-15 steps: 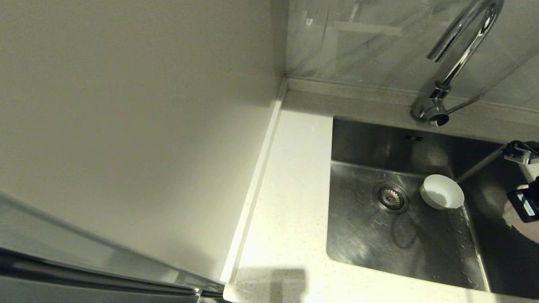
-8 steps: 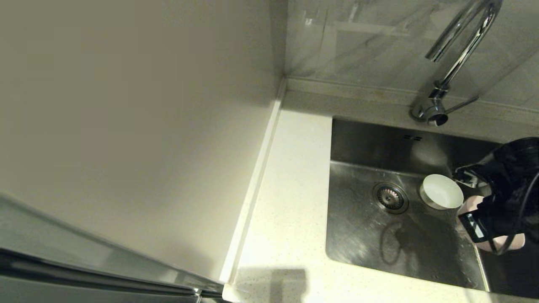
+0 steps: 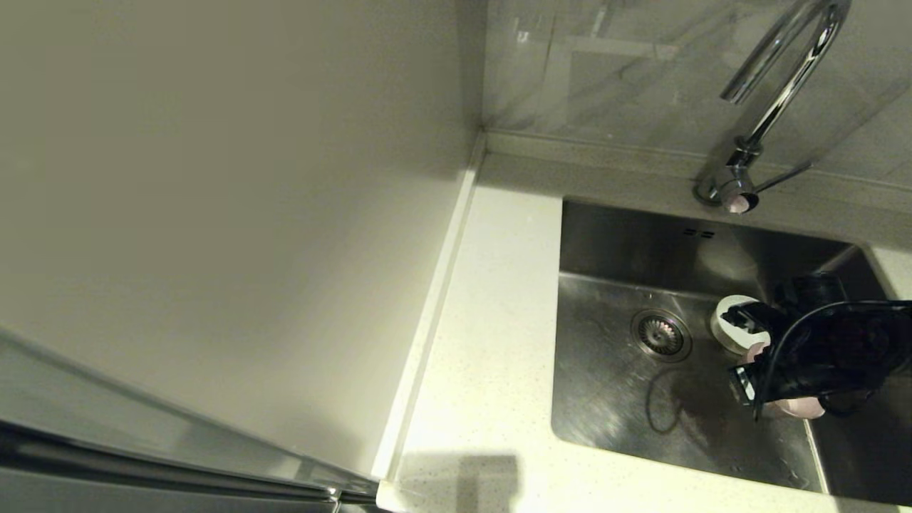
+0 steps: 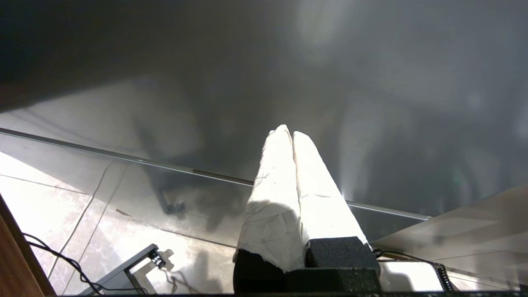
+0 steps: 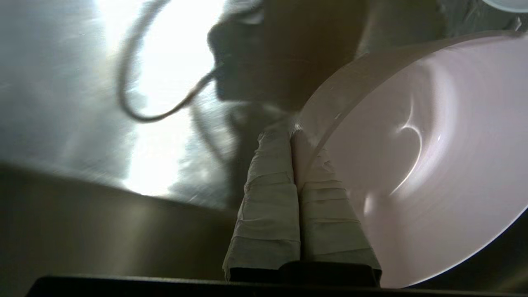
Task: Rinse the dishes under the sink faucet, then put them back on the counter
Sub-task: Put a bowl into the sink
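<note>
pink bowl (image 5: 412, 165) pinched at its rim by right gripper (image 5: 295, 136) inside sink (image 3: 613, 406), beside white bowl (image 3: 727, 317)

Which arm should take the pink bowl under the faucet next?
Right. The right hand already pinches the pink bowl by its rim over the sink, with the faucet close behind. The left hand is shut, away from the sink.

Plain cream wall panel (image 3: 214, 214) on the left — grey marbled tiles (image 3: 605, 71) behind, dim light.
</note>
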